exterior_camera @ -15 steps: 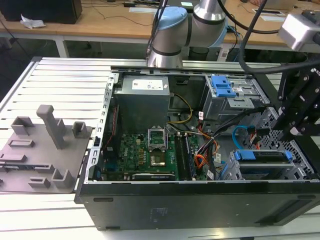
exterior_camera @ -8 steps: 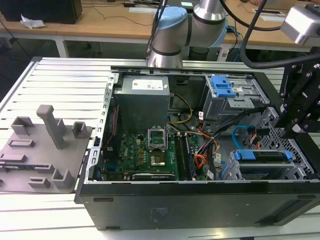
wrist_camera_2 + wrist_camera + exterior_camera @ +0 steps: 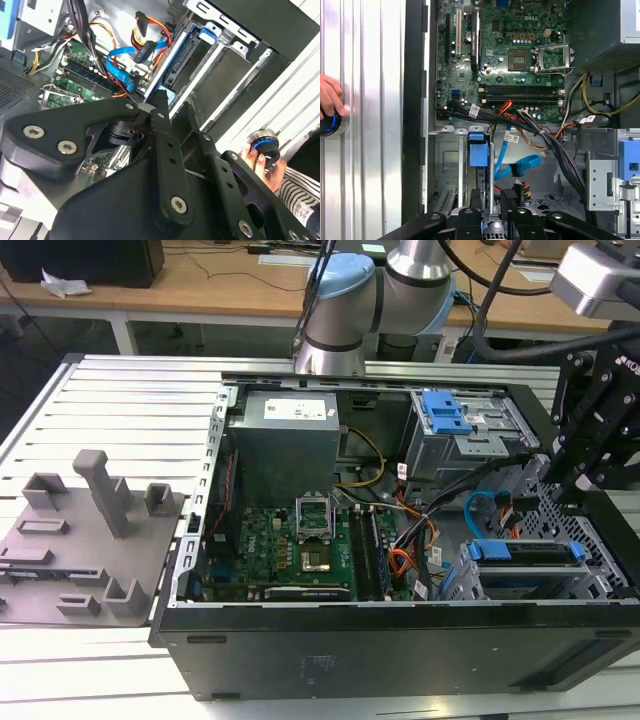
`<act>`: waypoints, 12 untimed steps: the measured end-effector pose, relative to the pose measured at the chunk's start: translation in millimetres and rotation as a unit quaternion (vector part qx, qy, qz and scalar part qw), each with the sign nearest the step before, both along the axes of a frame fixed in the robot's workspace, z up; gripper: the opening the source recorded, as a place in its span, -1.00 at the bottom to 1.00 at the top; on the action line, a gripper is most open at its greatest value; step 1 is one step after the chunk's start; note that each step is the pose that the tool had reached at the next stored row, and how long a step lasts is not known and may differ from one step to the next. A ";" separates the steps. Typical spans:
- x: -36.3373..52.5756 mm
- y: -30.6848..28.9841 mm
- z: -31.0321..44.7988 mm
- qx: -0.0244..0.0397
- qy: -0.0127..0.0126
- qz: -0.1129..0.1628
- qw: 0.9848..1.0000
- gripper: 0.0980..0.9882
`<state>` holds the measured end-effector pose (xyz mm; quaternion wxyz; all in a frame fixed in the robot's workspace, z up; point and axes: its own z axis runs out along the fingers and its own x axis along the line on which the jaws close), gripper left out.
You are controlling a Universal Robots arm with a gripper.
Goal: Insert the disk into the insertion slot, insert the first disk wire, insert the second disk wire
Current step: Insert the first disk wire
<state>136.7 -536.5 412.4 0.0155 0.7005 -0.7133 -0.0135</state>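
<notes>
Since the computer case (image 3: 400, 650) lay open on the slatted table (image 3: 130, 390), I could read the whole job from the exterior view. The arm (image 3: 340, 310) stood beyond the case's far wall at twelve o'clock, and the gripper (image 3: 575, 475) hung inside the case at its three o'clock end. The gripper was part open.

At about five o'clock of the case sat the insertion slot (image 3: 468, 580). The disk (image 3: 530, 552) seemed to be lying in it already, blue rail uppermost.

I judged plugging in the first disk wire to be the step in hand. Doing it well meant keeping the plug square to the disk's socket and pressing it straight in. It also meant letting none of the loose cabling get pinched beside the drive.

From the gripper, in the exterior view, the slot and disk lay just below at roughly seven o'clock. The second disk wire (image 3: 522, 164) looped at about eight o'clock from the gripper, between the slot and the taller cage (image 3: 460, 435). The first disk wire (image 3: 146, 47) hung just beside that loop, its small black plug apart from the disk.
</notes>
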 end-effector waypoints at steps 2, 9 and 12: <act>0.0 7.5 0.0 0.000 0.000 0.000 1.000 -0.54; 0.5 17.6 -3.3 0.000 0.000 0.000 1.000 -0.54; 1.6 18.1 -8.7 0.000 0.001 0.000 1.000 -0.54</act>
